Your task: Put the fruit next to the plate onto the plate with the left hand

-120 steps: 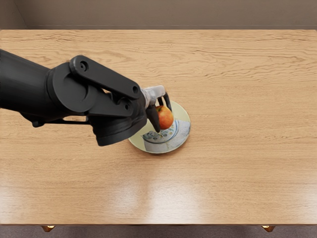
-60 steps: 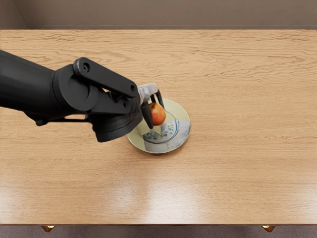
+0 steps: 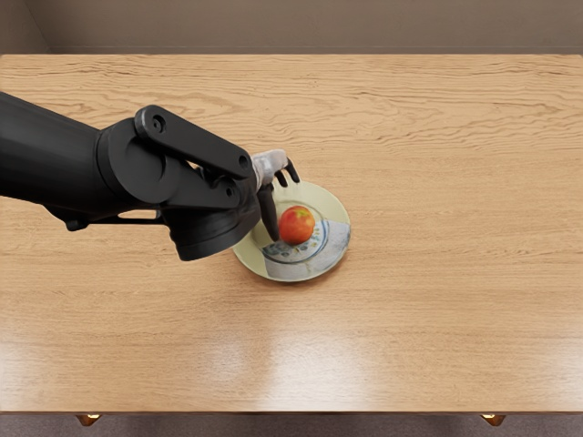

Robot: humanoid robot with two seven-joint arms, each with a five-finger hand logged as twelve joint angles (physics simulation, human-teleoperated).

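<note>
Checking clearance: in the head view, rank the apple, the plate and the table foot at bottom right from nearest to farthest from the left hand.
1. apple, just right of the left hand, and plate, partly under that hand: too close to call.
2. table foot, far off at the bottom right.

left arm [image 3: 55, 155]: matte black, fat cylindrical forearm, rounded wrist housing [image 3: 137, 173] with a flat link bar [image 3: 196, 146] and a round pivot hole on top. robot hand [image 3: 273, 180]: pale grey knuckle block, slim dark fingers [image 3: 269, 214].
</note>
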